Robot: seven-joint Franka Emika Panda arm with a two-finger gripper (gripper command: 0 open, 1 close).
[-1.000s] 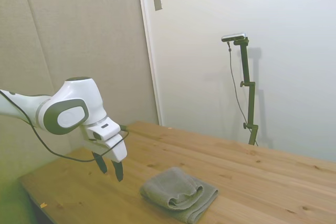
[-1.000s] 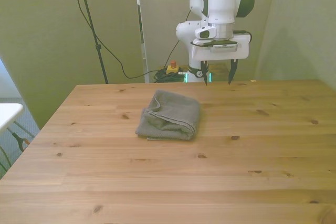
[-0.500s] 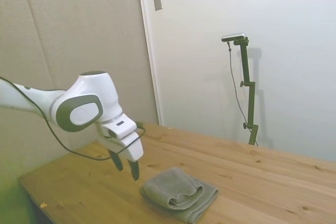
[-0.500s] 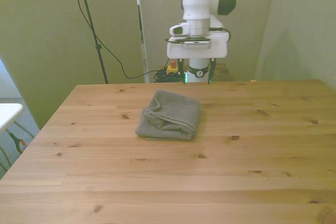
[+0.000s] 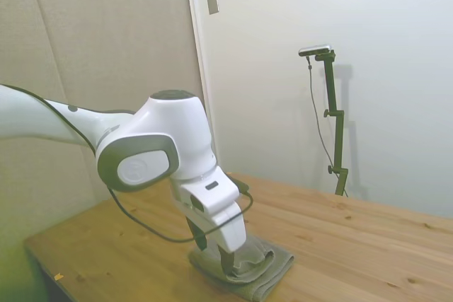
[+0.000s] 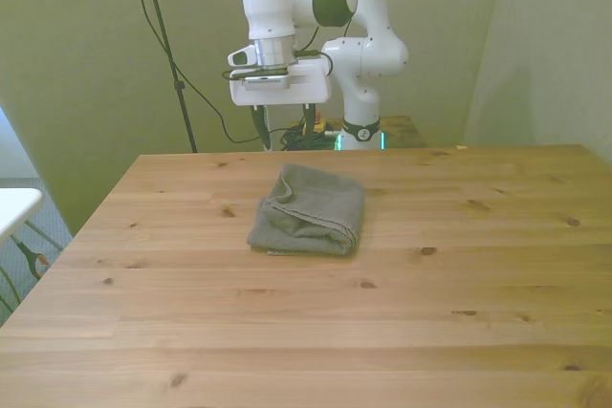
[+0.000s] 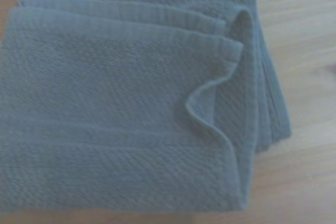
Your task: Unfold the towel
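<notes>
Lying folded on the wooden table [image 5: 368, 238], the towel [image 5: 258, 268] showed in the side view as a grey-green bundle near the table's near edge, its layers stacked and one rounded fold bulging at the front. The white arm [image 5: 148, 153] reached in from the picture's left and its gripper [image 5: 214, 249] hung in front of the towel, covering the towel's left part. Two dark fingers [image 5: 227, 262] pointed downward with a clear gap between them, so the claw stood parted and held nothing. Whether the fingertips touched the cloth could not be told from this angle.

From the front view the towel [image 6: 309, 211] lay on the table [image 6: 459, 293] a little toward the front view's left of the middle, in the far half of the top. Its upper layer curled over, leaving a looped edge on the side facing the camera. The gripper [image 6: 283, 119] hung above and behind the towel, beyond the table's far edge in the picture, well clear of the cloth; both dark fingers were plain here, under the front view's left and right parts of the white head.

The wrist view was filled by the towel [image 7: 115, 119], blue-grey and slightly soft in focus, with ribbed terry texture. Several hemmed edges ran side by side, and one corner of the top layer curved back in a loop. Bare wood [image 7: 304, 35] showed beside it
</notes>
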